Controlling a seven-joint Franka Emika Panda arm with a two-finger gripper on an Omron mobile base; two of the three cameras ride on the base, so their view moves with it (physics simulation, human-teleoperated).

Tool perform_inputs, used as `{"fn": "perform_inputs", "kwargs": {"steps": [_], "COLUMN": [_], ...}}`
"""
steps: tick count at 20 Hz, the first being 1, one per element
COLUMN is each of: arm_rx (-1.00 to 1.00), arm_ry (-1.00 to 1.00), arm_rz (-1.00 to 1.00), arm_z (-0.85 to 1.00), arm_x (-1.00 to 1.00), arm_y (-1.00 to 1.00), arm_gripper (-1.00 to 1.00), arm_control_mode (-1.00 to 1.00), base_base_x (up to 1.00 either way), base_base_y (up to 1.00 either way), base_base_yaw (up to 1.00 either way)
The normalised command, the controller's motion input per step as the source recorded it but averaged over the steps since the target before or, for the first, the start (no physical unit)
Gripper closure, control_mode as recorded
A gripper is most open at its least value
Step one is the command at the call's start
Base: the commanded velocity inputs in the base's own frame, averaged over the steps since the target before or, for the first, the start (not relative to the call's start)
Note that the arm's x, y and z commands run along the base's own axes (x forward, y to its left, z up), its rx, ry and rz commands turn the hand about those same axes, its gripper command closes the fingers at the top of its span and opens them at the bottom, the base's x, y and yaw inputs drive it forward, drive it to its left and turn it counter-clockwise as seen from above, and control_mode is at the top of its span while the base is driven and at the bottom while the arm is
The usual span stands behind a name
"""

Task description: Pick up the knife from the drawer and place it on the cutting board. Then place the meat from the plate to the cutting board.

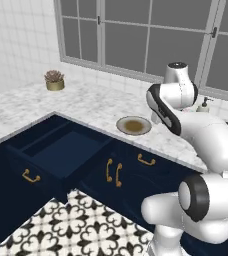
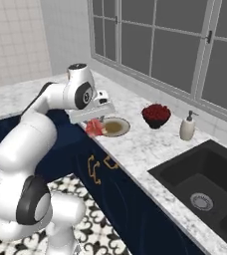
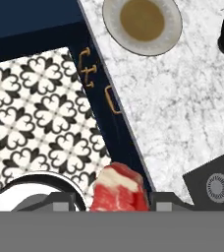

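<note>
My gripper (image 2: 93, 124) is shut on the meat (image 2: 94, 128), a red-pink slab with pale marbling, and holds it in the air above the counter's front edge, just left of the plate (image 2: 114, 127). In the hand view the meat (image 3: 119, 189) sits between the two fingertips (image 3: 60, 202). The round beige-grey plate (image 1: 133, 125) lies bare on the marble counter (image 1: 86, 105). The navy drawer (image 1: 61, 150) stands pulled open at the left, and its inside looks bare. The knife and the cutting board are out of view.
A dark bowl of red berries (image 2: 156, 114) stands right of the plate, with a soap dispenser (image 2: 187, 127) beyond it. A black sink (image 2: 205, 184) is sunk into the counter at the right. A small potted plant (image 1: 54, 80) sits far left. Patterned floor tiles (image 3: 40, 113) lie below.
</note>
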Motion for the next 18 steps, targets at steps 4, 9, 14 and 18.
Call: {"fn": "perform_inputs", "kwargs": {"steps": [4,9,14,18], "arm_rx": [0.0,0.0,0.0,0.0], "arm_ry": [0.0,0.0,0.0,0.0], "arm_rz": [0.0,0.0,0.0,0.0], "arm_z": [0.0,0.0,0.0,0.0], "arm_x": [0.0,0.0,0.0,0.0], "arm_y": [0.0,0.0,0.0,0.0], "arm_gripper": [1.0,1.0,1.0,1.0], "arm_control_mode": [1.0,1.0,1.0,1.0], "base_base_x": [-1.0,-0.95,-0.68,-0.62], "base_base_y": [-0.67,-0.92,-0.78,-0.73], "base_base_yaw": [-0.13,-0.36,-0.53,-0.56]}}
